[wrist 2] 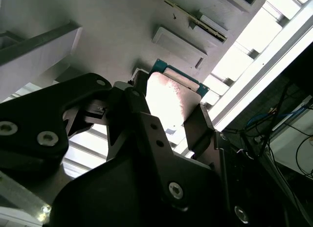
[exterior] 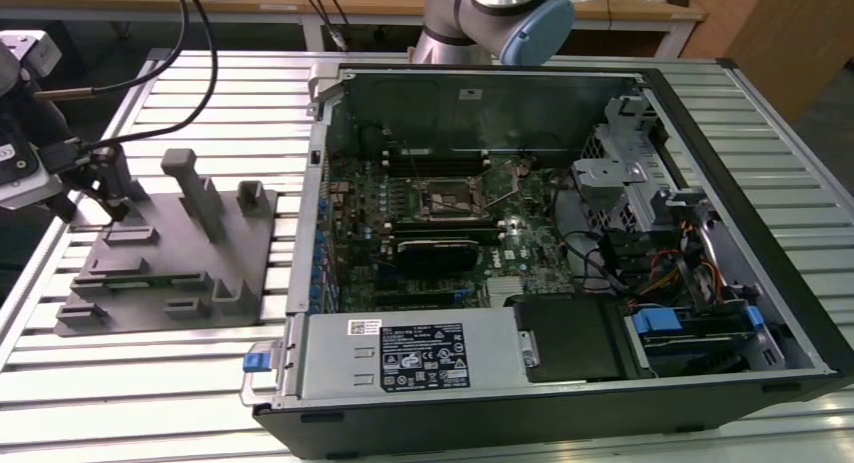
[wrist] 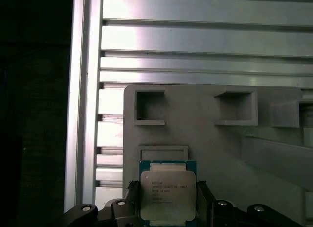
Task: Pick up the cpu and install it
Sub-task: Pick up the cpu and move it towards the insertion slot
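The cpu (wrist: 167, 192) is a small square chip with a silvery top and a green rim, seen also in the second wrist view (wrist 2: 168, 100). My gripper (wrist: 167, 203) is shut on it, one black finger (wrist 2: 133, 107) against each side edge. It hangs just above the grey tray (wrist: 195, 134) near a shallow rectangular recess. In the exterior view my gripper (exterior: 96, 203) is low over the tray (exterior: 174, 253), at that view's left. The silvery metal socket frame (exterior: 447, 195) lies on the motherboard inside the open computer case (exterior: 561, 93), near that view's middle.
Upright posts (exterior: 194, 188) rise from the tray beside my gripper. The slatted aluminium table (exterior: 147, 383) carries the tray and the case. Cables (exterior: 200, 43) hang above the tray. A power supply (exterior: 400, 358) and drive cage (exterior: 627, 173) fill parts of the case.
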Action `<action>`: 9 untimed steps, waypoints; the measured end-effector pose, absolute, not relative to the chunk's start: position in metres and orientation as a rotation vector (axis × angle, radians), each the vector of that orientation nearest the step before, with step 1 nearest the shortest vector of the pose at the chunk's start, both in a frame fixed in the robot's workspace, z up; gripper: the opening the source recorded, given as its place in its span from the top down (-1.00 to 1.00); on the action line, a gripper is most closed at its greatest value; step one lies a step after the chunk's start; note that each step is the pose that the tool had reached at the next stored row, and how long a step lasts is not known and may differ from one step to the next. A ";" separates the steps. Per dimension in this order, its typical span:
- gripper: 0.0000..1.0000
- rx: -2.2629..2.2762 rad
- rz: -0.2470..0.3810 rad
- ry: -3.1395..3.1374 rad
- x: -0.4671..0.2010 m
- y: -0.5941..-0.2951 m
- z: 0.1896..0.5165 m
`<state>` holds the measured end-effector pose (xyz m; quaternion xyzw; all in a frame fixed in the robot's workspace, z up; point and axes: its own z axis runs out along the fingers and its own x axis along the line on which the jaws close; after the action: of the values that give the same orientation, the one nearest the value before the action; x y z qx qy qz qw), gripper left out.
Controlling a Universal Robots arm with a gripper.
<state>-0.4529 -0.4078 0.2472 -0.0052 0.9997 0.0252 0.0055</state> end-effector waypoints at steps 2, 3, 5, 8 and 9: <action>-0.08 -0.016 0.079 3.130 -0.453 -0.408 0.248; -0.08 -0.016 0.079 3.130 -0.453 -0.408 0.248; -0.08 -0.016 0.079 3.130 -0.453 -0.408 0.248; -0.08 -0.016 0.079 3.130 -0.453 -0.408 0.249; -0.08 -0.016 0.079 3.129 -0.453 -0.408 0.249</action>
<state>-0.4529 -0.4076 0.2489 -0.0052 0.9997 0.0252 0.0056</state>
